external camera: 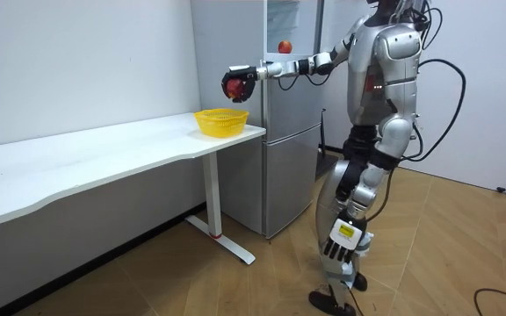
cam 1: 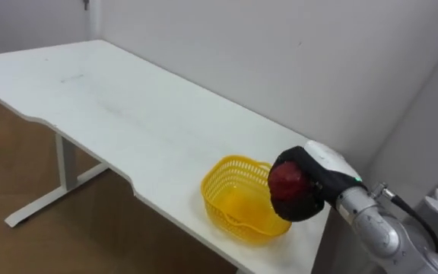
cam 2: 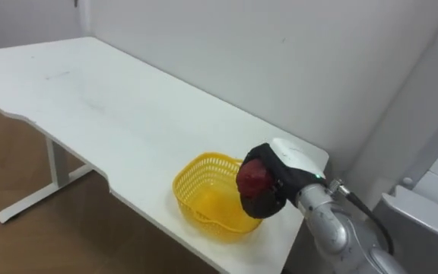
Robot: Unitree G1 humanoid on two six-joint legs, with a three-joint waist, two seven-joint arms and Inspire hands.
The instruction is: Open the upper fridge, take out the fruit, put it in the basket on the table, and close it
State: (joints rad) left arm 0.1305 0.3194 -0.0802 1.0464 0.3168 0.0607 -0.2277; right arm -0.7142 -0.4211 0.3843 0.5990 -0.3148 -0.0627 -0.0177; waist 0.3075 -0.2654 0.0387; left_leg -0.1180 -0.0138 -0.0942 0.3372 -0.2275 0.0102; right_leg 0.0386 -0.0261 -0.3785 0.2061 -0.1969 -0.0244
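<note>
Apple (cam 1: 286,181) — red, clasped in the right robot hand (cam 1: 312,196), with dark fingers curled round it from below and behind and the red skin left bare on the side toward the basket (cam 1: 217,176). Held up in the air above the bench (cam 1: 128,106), over the rim of the yellow basket on its fridge side, clear of the mesh and not touching it.

Right arm stretched out almost straight and about level at shoulder height, reaching from the body toward the room view's left. Wrist in line with the forearm. White back of the hand turned upward and toward the wall (cam 1: 280,61). Silver forearm entering the eye views from the lower right.

Basket upright on the bench, near the end that lies beside the fridge (external camera: 281,175) and close to the front edge. Bench white and long, set along the wall and running away to the far left.

Standing upright on the wood floor (external camera: 464,254) in front of the fridge, with the torso turned toward the bench end and one leg a little ahead of the other, knees slightly bent.

Left robot hand (external camera: 343,248) hanging low by the legs, arm down at the side — too small in the room view to tell whether released or clenched.
</note>
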